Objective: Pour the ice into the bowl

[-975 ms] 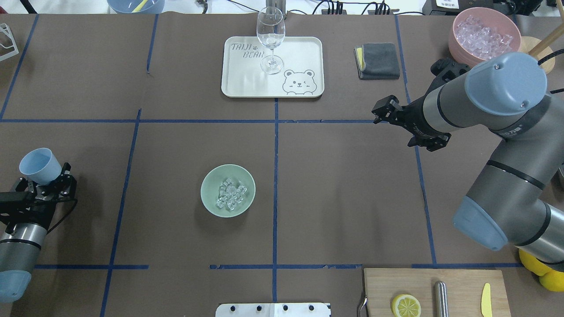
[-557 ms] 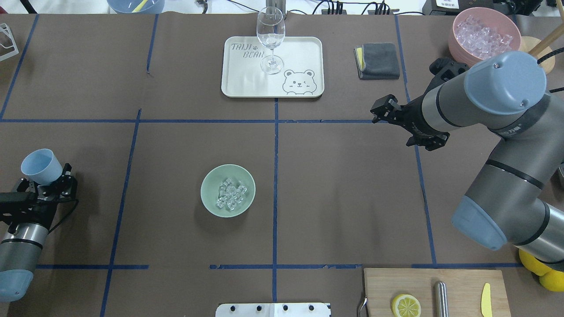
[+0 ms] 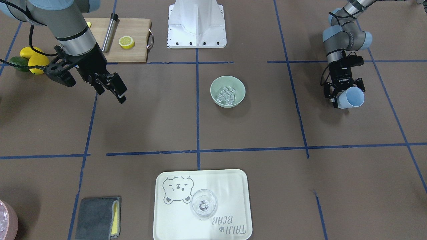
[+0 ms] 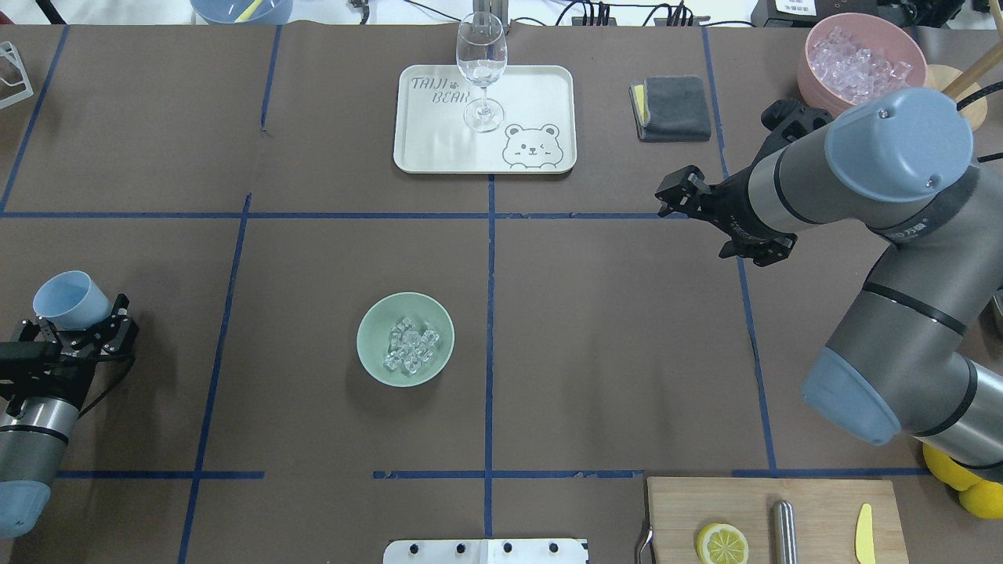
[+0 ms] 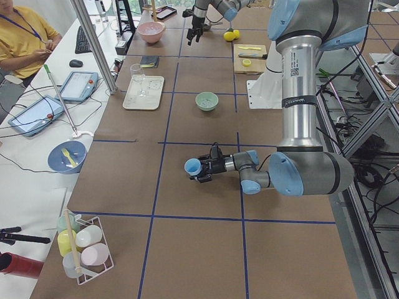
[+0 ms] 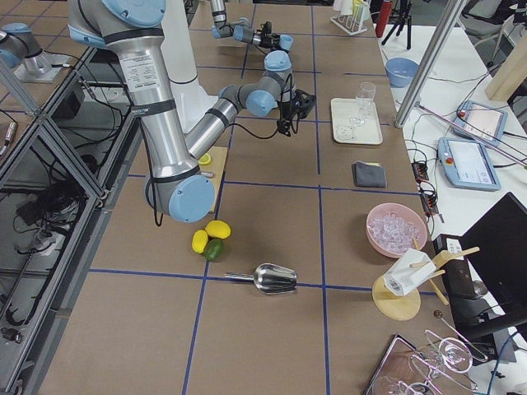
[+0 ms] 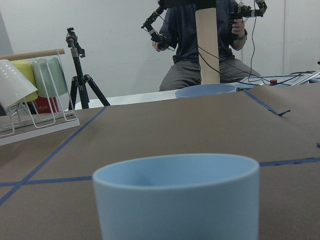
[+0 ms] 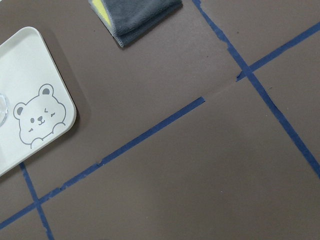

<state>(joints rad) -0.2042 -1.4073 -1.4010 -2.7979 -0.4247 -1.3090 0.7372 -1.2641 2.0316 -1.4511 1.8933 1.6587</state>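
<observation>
Front-facing view: brown table (image 3: 260, 126) gridded with blue tape. Sage-green bowl (image 3: 228, 91) near centre, ice (image 3: 227, 94) heaped inside. Cream bear tray (image 3: 233, 186) carries a wine glass (image 3: 203, 204). Left gripper (image 3: 345, 96) is opening around a light blue cup (image 3: 350, 97), mouth tipped toward the camera. Right gripper (image 3: 110, 87) holds nothing, fingers parted wide.

Overhead view: bowl (image 4: 405, 338) with ice (image 4: 409, 346) unmoved from a second ago. The cup (image 4: 69, 301) and left gripper (image 4: 78, 333) have drifted slightly lower and leftward; right gripper (image 4: 683, 193) barely shifted. Pink tub (image 4: 860, 61) of ice cubes at far right; grey cloth (image 4: 674, 107) beside it.

Left wrist view: cup rim (image 7: 176, 172) fills foreground; a seated person behind the table.
</observation>
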